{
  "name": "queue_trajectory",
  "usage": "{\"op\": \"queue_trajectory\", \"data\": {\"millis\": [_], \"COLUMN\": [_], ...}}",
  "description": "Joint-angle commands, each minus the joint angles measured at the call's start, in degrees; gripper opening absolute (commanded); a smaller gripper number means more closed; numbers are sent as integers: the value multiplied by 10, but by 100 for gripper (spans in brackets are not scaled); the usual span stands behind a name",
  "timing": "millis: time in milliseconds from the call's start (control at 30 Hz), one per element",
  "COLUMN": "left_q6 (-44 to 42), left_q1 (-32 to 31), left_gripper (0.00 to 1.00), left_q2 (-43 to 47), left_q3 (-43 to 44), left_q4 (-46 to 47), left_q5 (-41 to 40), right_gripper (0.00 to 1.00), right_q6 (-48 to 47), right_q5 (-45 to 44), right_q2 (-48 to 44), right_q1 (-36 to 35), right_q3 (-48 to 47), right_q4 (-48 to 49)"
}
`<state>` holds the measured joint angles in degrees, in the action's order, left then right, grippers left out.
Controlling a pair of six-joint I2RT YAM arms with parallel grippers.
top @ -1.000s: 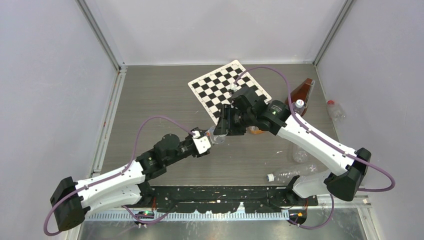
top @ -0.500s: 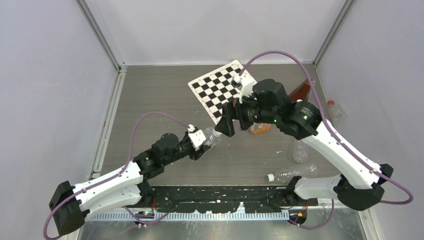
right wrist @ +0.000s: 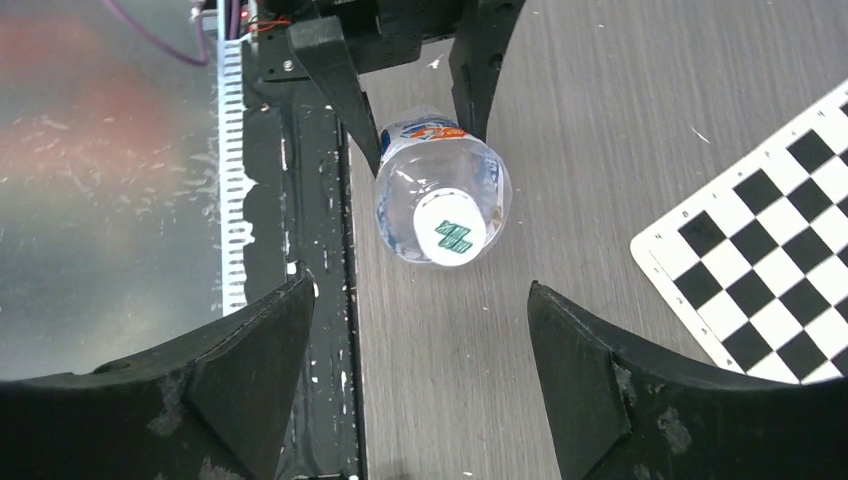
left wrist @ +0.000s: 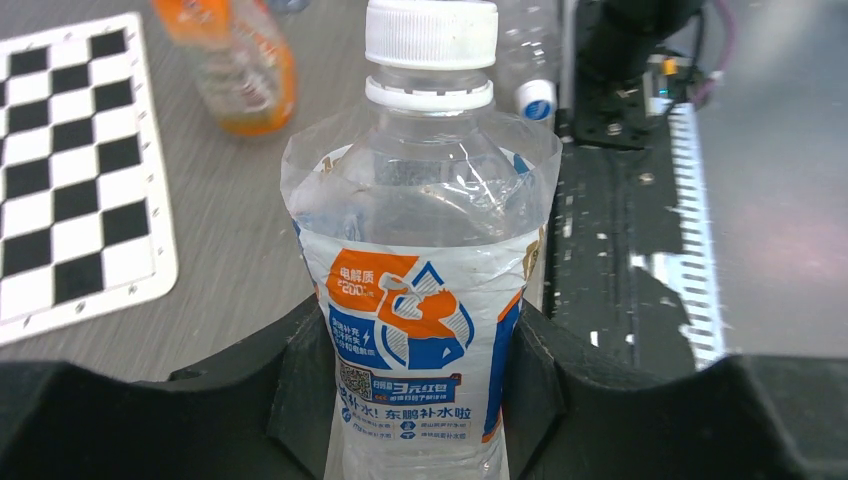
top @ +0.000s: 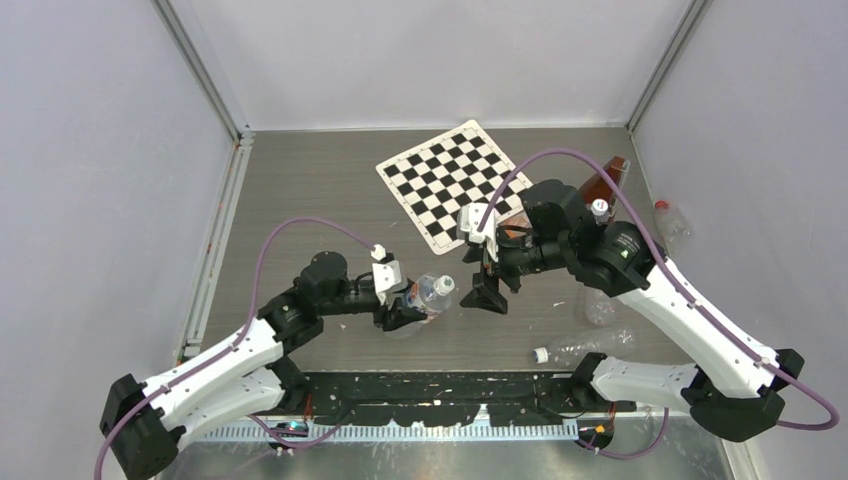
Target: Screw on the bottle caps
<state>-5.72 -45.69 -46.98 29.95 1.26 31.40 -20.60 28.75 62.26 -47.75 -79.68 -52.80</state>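
Only right wrist view shows green mark on bottle's [right wrist: 420, 160] cap [right wrist: 451, 236].

A: Where's the bottle [top: 425, 297]?
B: Over the table's [top: 330, 200] front half, between the left gripper's [top: 415, 306] fingers, cap [top: 443, 285] on its neck.
A: And the right gripper [top: 487, 298]?
B: Just right of the cap, apart from it, jaws spread.
A: The board [top: 455, 180]?
B: Behind both, toward the back.
A: Anything else?
B: Loose bottles [top: 600, 306] lie right of the right gripper, well apart from the held one, one near the front edge.
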Motion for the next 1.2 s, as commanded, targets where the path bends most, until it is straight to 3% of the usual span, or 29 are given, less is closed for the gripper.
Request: {"op": "queue_trajectory", "data": {"millis": [0, 233, 467, 600, 700, 833, 1000, 1133, 1167], "left_q6": [2, -14, -17, -18, -19, -30, -38, -72, -89], "left_q1": [3, 2, 3, 3, 2, 2, 1, -24, -38], "left_gripper": [9, 9, 9, 9, 9, 8, 7, 4, 4], "left_q2": [0, -18, -24, -31, -35, -44, -41, -28, -25], "left_q3": [39, 63, 72, 73, 75, 85, 88, 69, 63], "left_q4": [23, 6, 7, 5, 7, 4, 44, 112, 129], "left_q5": [118, 151, 138, 134, 127, 105, 3, -116, -150], "right_gripper": [82, 61, 59, 50, 43, 22, 7, 1, 1], "right_q6": [-75, -88, -91, -89, -86, -62, 42, 203, 281], "right_q5": [84, 115, 120, 118, 120, 123, 68, -6, -24], "right_q2": [7, 41, 59, 66, 70, 82, 105, 117, 117], "right_q1": [5, 5, 5, 5, 5, 5, 5, 6, 7], "right_q3": [1, -14, -22, -21, -21, -24, -21, -1, 4], "right_q4": [1, -7, -11, -11, -12, -14, 5, 55, 69]}}
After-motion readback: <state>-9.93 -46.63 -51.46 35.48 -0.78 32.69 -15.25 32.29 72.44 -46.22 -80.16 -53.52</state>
